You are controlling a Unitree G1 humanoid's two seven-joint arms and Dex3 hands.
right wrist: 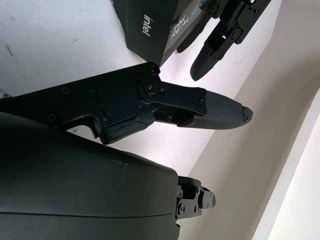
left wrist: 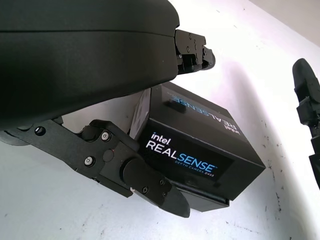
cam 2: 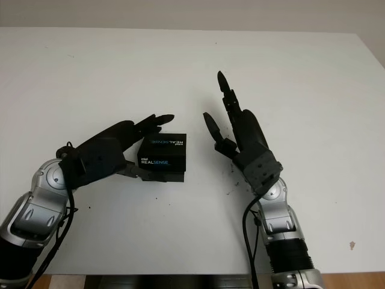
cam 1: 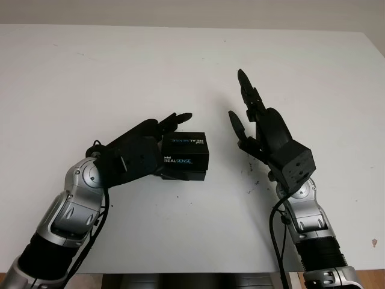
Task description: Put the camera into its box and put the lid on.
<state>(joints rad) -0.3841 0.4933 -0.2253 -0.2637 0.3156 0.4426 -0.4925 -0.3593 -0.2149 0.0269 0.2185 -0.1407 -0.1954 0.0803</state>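
We see the black box [cam 1: 185,155], lid on, sitting on the white surface [cam 1: 180,66] | left robot hand [cam 1: 141,150] opening at the box's left side | right robot hand [cam 1: 255,123] open, raised just right of the box, apart from it

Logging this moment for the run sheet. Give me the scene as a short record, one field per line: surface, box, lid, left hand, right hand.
surface: white table
box: black RealSense box, standing on the table near its middle
lid: on the box, with a strip of the base showing under its edge
left hand: left hand opening around the box, fingers over its top, thumb against its side
right hand: right hand open, held up beside the box, apart from it
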